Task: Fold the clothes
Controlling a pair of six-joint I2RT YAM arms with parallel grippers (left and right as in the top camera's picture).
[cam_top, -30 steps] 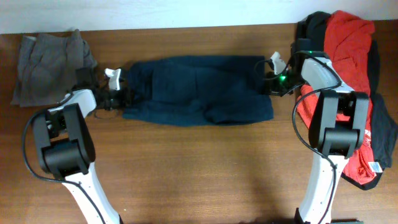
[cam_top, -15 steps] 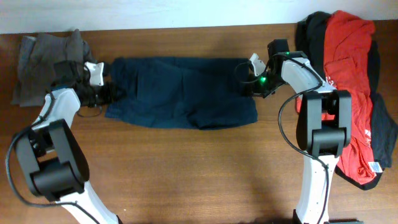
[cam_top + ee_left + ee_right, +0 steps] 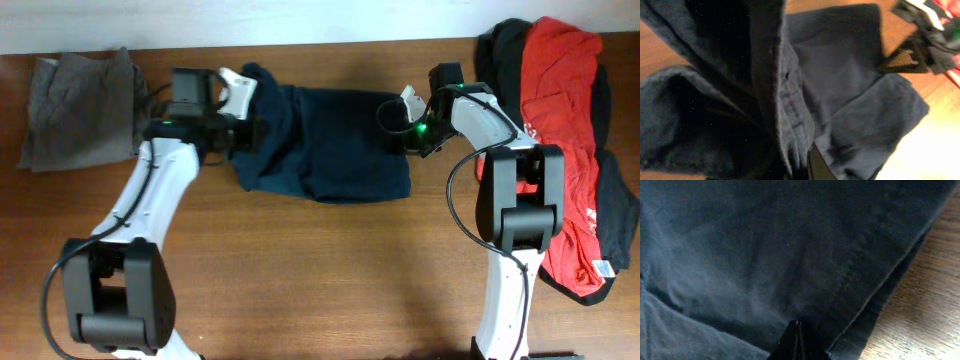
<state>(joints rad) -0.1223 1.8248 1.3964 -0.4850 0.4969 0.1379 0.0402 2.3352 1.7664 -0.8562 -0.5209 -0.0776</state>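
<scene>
The dark navy shorts lie in the upper middle of the table. My left gripper is shut on their left end and holds it lifted and carried over toward the right, so the fabric bunches. My right gripper is shut on the shorts' right edge, low at the table. A red T-shirt and black garments are piled at the right. Grey shorts lie at the far left.
The table's back edge runs just behind the shorts. Bare brown wood fills the front half between the two arm bases.
My left gripper has lifted the shorts' left end and swung it rightward over the cloth, shortening the spread. Earlier both grippers shifted the shorts to the left. The right gripper now holds still.
</scene>
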